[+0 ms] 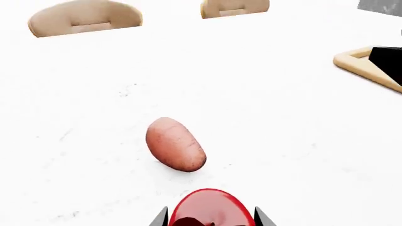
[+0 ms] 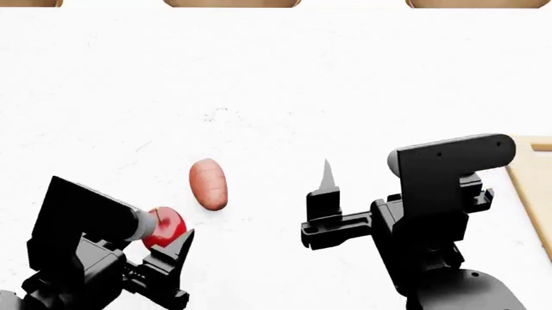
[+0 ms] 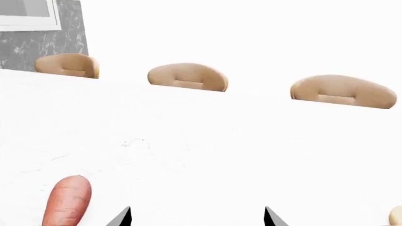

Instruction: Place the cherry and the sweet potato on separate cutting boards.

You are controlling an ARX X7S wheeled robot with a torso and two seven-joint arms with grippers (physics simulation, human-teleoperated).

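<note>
White table (image 2: 285, 77) carried the sweet potato (image 2: 209, 185) lying free just beyond the left gripper (image 2: 168, 242), whose fingers pinched the small, slick, probably light cherry (image 2: 164, 227) across its middle, while the right gripper (image 3: 196, 217) gaped empty.

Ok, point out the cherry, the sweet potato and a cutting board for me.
cherry (image 2: 167, 227), head view, its red side by the left gripper.
sweet potato (image 1: 176, 144), left wrist view, middle of its skin.
cutting board (image 2: 530, 177), head view, bare wood at the table's right.
</note>
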